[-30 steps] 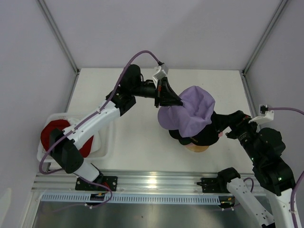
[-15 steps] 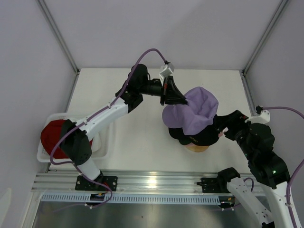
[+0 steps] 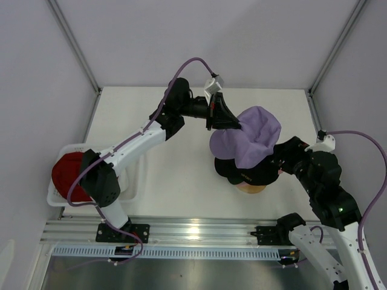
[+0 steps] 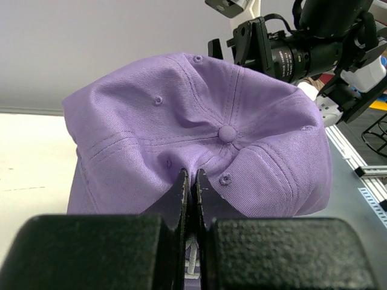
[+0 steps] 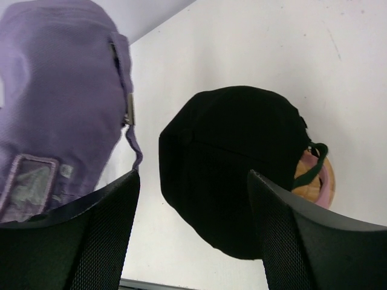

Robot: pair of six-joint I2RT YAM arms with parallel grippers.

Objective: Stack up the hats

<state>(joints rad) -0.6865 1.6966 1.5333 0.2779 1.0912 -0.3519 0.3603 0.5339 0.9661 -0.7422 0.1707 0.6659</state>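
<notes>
My left gripper [image 3: 237, 125] [image 4: 190, 174] is shut on a pinch of the lavender hat [image 3: 247, 136] [image 4: 199, 133] near its top button, holding it in the air over the stack. Below it the black hat [image 3: 251, 175] [image 5: 236, 163] tops the stack, with pink [image 5: 326, 181] and dark green [image 5: 311, 158] edges showing beneath. My right gripper [image 3: 279, 158] [image 5: 193, 173] is open at the right of the stack, its fingers wide apart above the black hat and holding nothing. The lavender hat [image 5: 54, 103] hangs to its left, strap side toward it.
A white mesh basket [image 3: 136, 181] stands at the left edge of the table with a red hat [image 3: 66, 172] in it. Grey walls enclose the table. An aluminium rail [image 3: 193, 229] runs along the near edge by the arm bases.
The left gripper has carried the lavender hat a little right, further over the stack. The right arm has shifted toward the stack and its jaws have narrowed somewhat.
</notes>
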